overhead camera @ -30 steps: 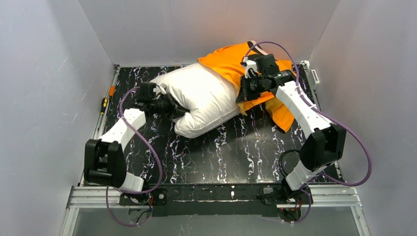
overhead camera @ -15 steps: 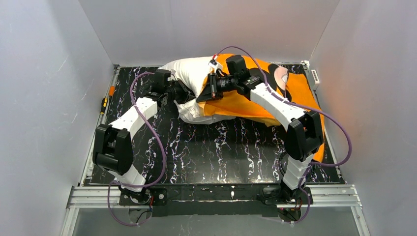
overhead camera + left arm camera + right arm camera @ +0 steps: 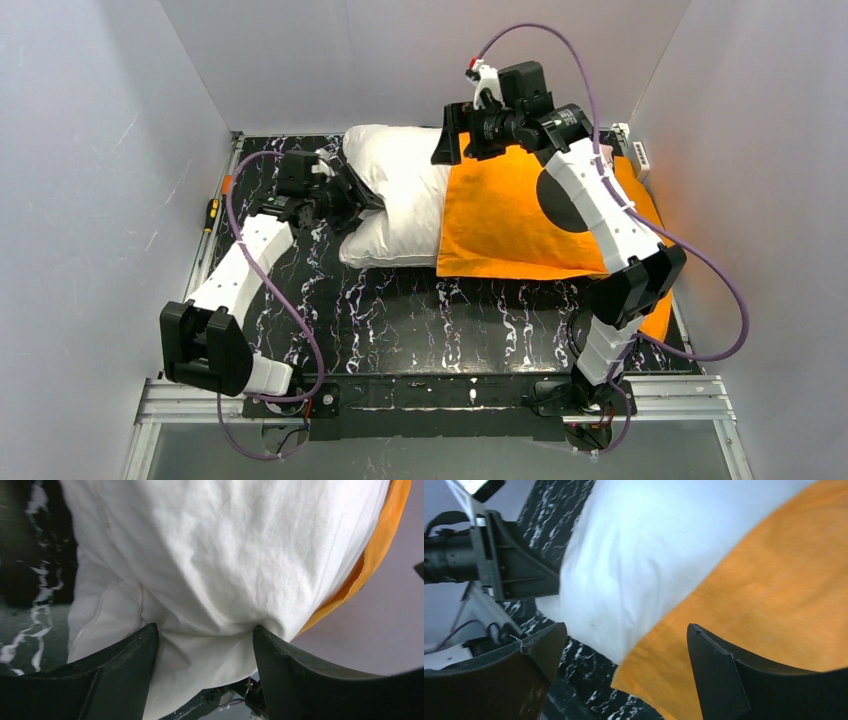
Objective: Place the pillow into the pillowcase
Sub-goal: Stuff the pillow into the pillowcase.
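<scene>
Pillow (image 3: 400, 190) partly inside case (image 3: 500, 215); bare end left to cover. Left jaws apart astride it, right jaws apart, empty.

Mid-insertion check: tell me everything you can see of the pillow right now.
The pillow is off-white, plump, soft wrinkled fabric with a seamed edge. It lies flat on the far part of the black marbled table. Its right part sits inside the orange pillowcase; the left part sticks out bare. The left end effector straddles a bunched fold at its left end, touching it; whether it grips is unclear.
</scene>
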Robot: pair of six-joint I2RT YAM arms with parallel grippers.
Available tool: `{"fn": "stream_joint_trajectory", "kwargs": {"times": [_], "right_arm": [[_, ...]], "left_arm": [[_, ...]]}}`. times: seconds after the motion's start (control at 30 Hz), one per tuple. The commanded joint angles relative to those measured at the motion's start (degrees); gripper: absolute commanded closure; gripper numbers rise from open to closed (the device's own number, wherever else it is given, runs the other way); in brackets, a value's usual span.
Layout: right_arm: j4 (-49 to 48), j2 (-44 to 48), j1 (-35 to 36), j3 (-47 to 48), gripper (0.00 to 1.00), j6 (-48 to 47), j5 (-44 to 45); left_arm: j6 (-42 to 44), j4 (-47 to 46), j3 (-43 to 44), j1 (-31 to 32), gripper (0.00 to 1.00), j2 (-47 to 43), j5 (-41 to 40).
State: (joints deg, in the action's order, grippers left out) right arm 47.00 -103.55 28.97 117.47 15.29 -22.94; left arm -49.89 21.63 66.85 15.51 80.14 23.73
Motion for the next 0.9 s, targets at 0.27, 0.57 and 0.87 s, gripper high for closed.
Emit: {"fn": "stream_joint_trajectory", "kwargs": {"times": [0.27,0.57,0.87], "right_arm": [[10.7,-14.9,-2.2,19.1,0.02,-7.3,20.7],[8.8,-15.8,-2.4,18.6,0.74,-5.9,12.3],[3.2,-7.9,-2.6,16.8,0.97,-1.9,4.2]], "left_arm": [[9.9,6.9,11.2,-10.1,0.27,7.1,4.6],[5.0,-2.1,14.9,-10.9,0.30,19.1,18.8],[-0.9,-10.9,9.3,-9.0,0.70,16.1,22.3]]}}
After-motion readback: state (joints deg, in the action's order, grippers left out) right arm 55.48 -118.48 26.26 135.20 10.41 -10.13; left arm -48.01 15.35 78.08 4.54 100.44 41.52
